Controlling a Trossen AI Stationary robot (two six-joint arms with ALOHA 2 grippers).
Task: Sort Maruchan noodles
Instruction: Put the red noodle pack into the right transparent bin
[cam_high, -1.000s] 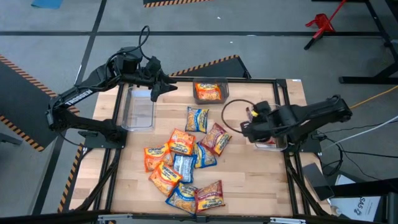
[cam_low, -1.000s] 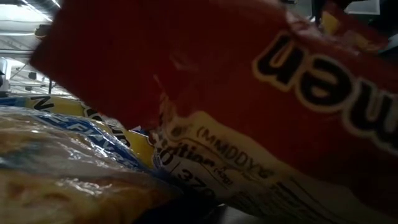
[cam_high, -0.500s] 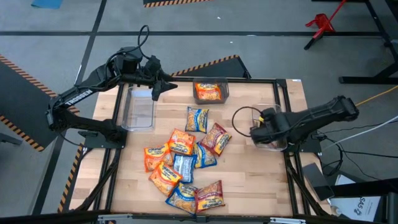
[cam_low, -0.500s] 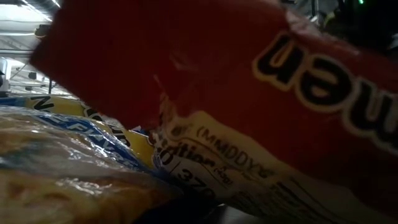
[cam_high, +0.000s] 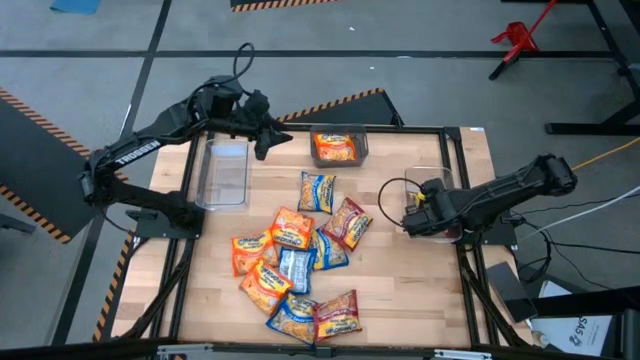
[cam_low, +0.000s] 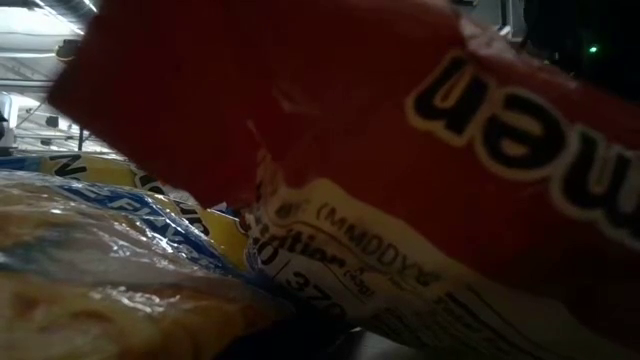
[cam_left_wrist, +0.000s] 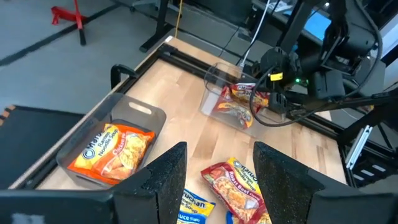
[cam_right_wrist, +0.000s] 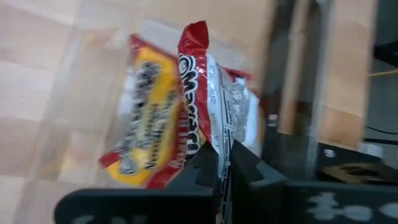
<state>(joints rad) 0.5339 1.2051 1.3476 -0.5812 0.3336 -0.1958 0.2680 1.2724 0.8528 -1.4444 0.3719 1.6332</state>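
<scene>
Noodle packets in orange, red-and-silver and blue-and-yellow lie in a heap (cam_high: 297, 262) mid-table. An orange packet (cam_high: 335, 148) lies in the far bin. My right gripper (cam_high: 413, 214) is over the clear bin at the table's right (cam_high: 441, 174), shut on a red packet (cam_right_wrist: 194, 87). That packet stands on edge beside another red packet (cam_right_wrist: 144, 127) in the bin. My left gripper (cam_high: 268, 140) is open and hovers between the empty clear bin (cam_high: 224, 176) and the orange packet's bin. In the left wrist view its fingers (cam_left_wrist: 214, 180) frame the table. My right gripper pinches the red packet by one narrow edge (cam_right_wrist: 208, 140) between its two fingers (cam_right_wrist: 249, 174). The packet stands edge-on ahead of the fingers, inside the clear bin, next to the red packet lying there. Whether its far end rests on the bin floor I cannot tell.
The low view is blocked by a red packet (cam_low: 400, 150) and a blue-and-yellow packet (cam_low: 100, 250) close to the lens. A black frame (cam_high: 455, 135) borders the table. Bare wood shows along the table's near right side (cam_high: 410, 290).
My right gripper has carried the red packet toward the table's right edge, from the bin's left rim to over the bin, staying shut on it. My left gripper has shifted a little toward the right, still open.
</scene>
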